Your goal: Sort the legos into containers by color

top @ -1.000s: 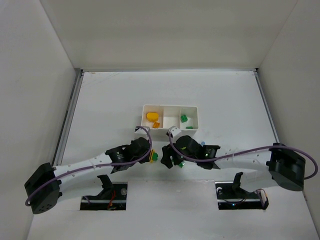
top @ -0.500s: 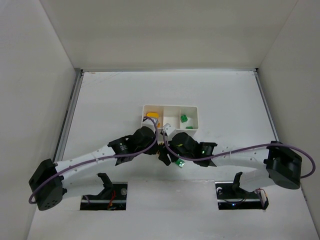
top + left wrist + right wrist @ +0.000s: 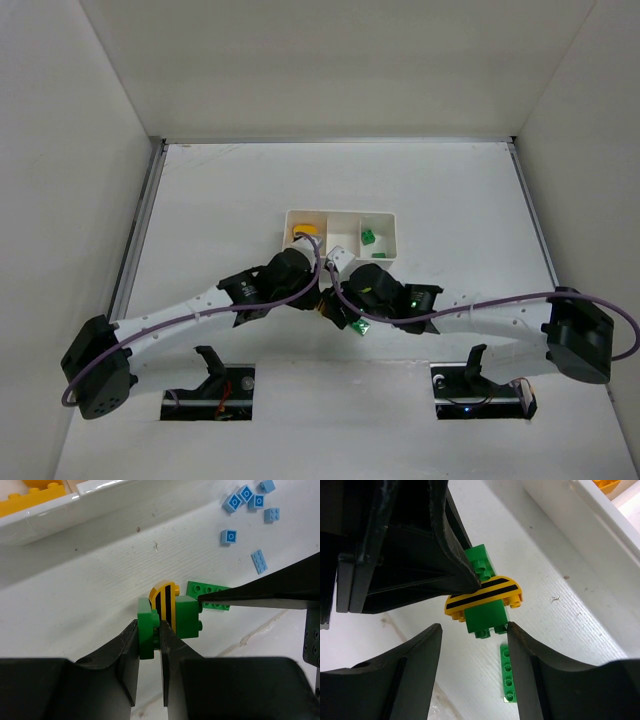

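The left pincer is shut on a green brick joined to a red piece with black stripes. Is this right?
Almost. The striped piece is yellow-orange, not red; the left wrist view shows it. The left pincer is indeed shut on the green brick joined to it.

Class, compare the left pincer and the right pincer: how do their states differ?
The left pincer is shut on the green end of a green-and-yellow lego stack; the right pincer is open. The left pincer holds the stack, while the right pincer's fingers only flank its other end. Both meet at that stack, near the white tray.
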